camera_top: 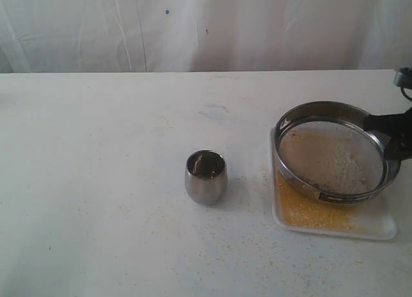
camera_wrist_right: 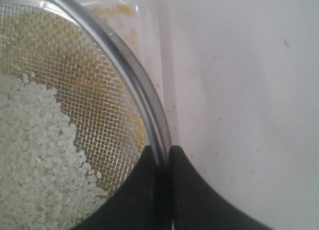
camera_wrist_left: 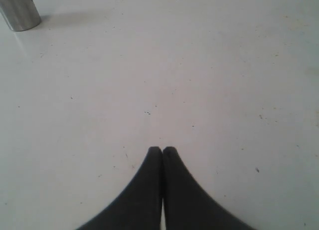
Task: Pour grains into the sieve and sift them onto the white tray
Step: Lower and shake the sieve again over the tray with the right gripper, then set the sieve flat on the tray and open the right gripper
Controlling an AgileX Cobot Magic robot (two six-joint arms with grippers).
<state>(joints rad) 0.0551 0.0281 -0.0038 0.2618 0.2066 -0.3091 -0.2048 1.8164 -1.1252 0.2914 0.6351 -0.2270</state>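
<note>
1. Position: sieve is held over the far part of white tray. It looks tipped, gripper side higher. Touching the tray or not: can't tell.
2. Right gripper is pinched tight on the sieve rim, one finger inside the ring, the other outside, steel wall betw. them. Rim hold prob. lets the arm shake the ring w/o covering the mesh.
3. Grains: coarse whitish ones lie on the mesh. Fine yellow ones lie on the tray under and just in front of sieve. Pouring looks done, sifting well along. Yellow seen through the mesh in right wrist view is prob. the layer below.
4. Left gripper is fully closed, nothing betw. its fingers, over bare table. Sieve isn't in its view at all. Looks parked clear of the work.
5. Steel cup stands upright on the table, well apart from sieve on the side away from the gripper. Can't see contents; likely emptied.
6. Stray granules dot the table betw. cup and sieve and in front of the tray.
7. Obstructions: none near sieve. Risk: tray is only a bit wider than sieve and its rim is low, so a wide shake may throw fines onto the table.
</note>
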